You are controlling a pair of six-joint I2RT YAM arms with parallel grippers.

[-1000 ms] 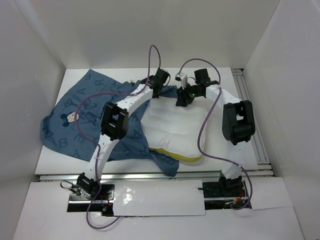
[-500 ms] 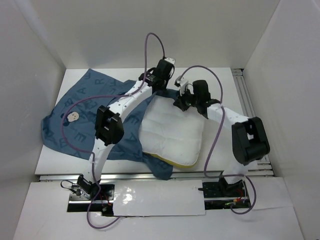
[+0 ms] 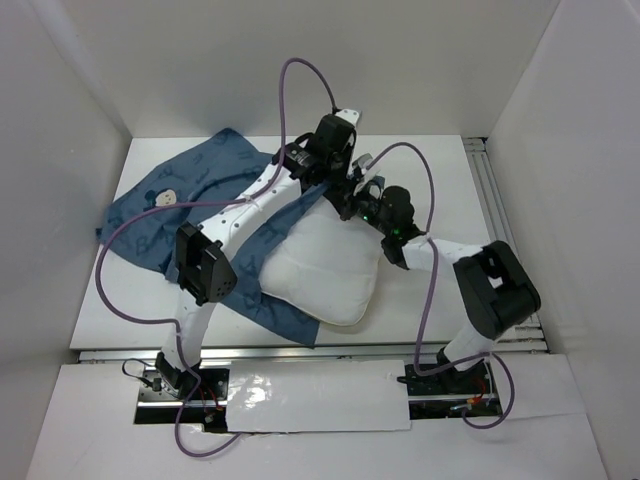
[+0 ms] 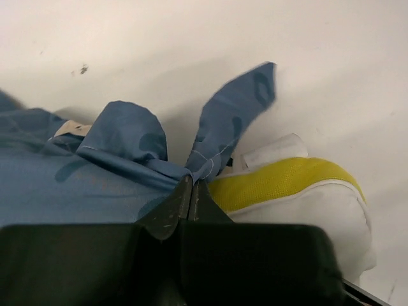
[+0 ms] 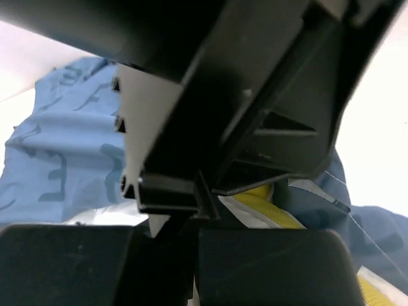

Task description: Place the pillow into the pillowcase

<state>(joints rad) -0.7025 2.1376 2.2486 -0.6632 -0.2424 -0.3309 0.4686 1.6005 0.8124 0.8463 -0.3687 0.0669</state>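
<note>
A: Top view, quick. The pillow (image 3: 320,270) is mid-bench (image 3: 120,310) over the pillowcase (image 3: 200,190), which spreads out left toward the far corner. The pillow's white top is fully exposed, so it's not inside the pillowcase.

B: Arms?

A: The left arm (image 3: 240,208) and right arm (image 3: 495,290) both reach to the pillow's far edge, with their wrists nearly touching there. From above I can't read either set of jaws. They're too small and half hidden.

B: The left wrist view covers that. The left jaws are pinched closed on a bunched fold of pillowcase, with blue cloth fanning up from the tips. Just right of them is the pillow's corner, showing its yellow band (image 4: 280,182), and a small white tag (image 4: 271,152) sits behind it. The top view shows no yellow at all.

A: And the right wrist?

B: It's mostly blocked. A black housing (image 5: 255,95) sits right against the lens. Blue pillowcase shows on the left and some yellow band below the housing. The right jaws are closed, tips together at the bottom of the frame. I can't tell whether any cloth is caught between them.

A: So only the left wrist view confirms a grip, and only the top view shows the layout.

B: Yes. The pillow's far end is held up off the bench, and both arms are at its far edge.
</note>
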